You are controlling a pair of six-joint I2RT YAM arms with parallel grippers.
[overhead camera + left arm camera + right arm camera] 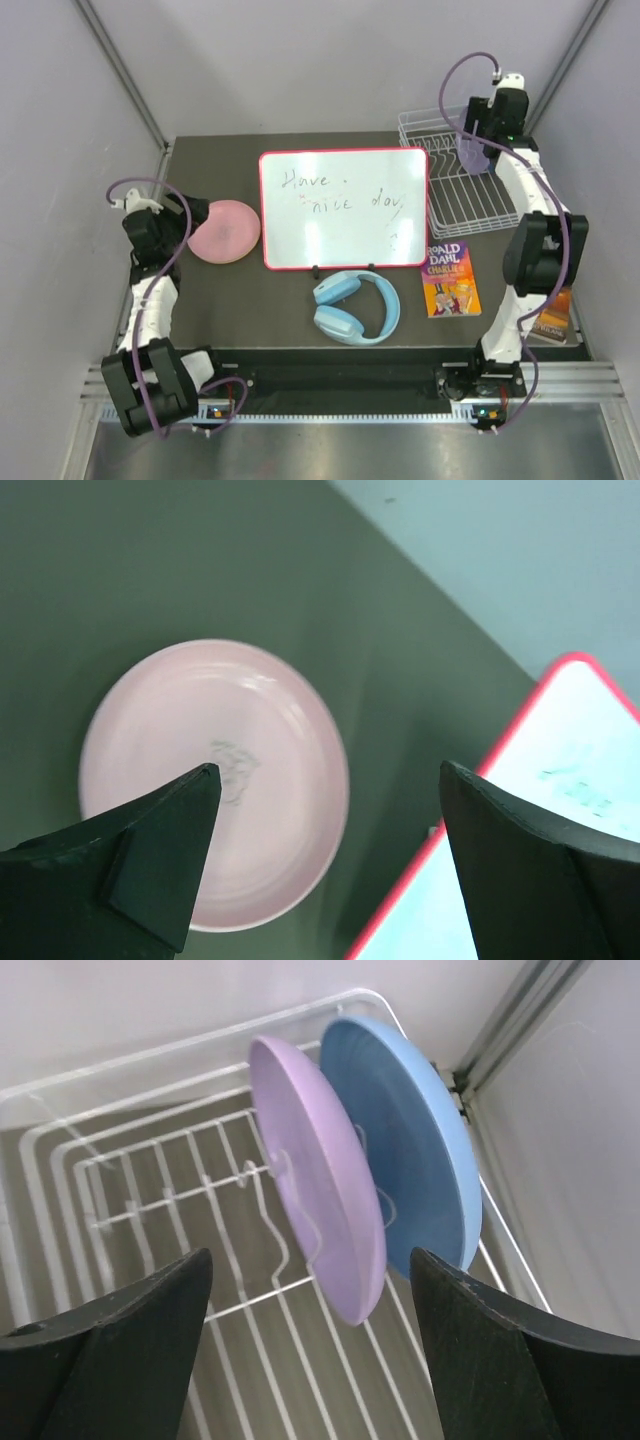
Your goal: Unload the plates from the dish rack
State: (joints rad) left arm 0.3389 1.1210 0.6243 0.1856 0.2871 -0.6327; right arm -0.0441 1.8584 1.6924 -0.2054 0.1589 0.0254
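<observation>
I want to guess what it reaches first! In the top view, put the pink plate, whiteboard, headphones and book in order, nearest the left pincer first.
1. Pink plate, just under the left pincer.
2. Whiteboard, middle.
3. Headphones, front middle.
4. Book, right side.
</observation>
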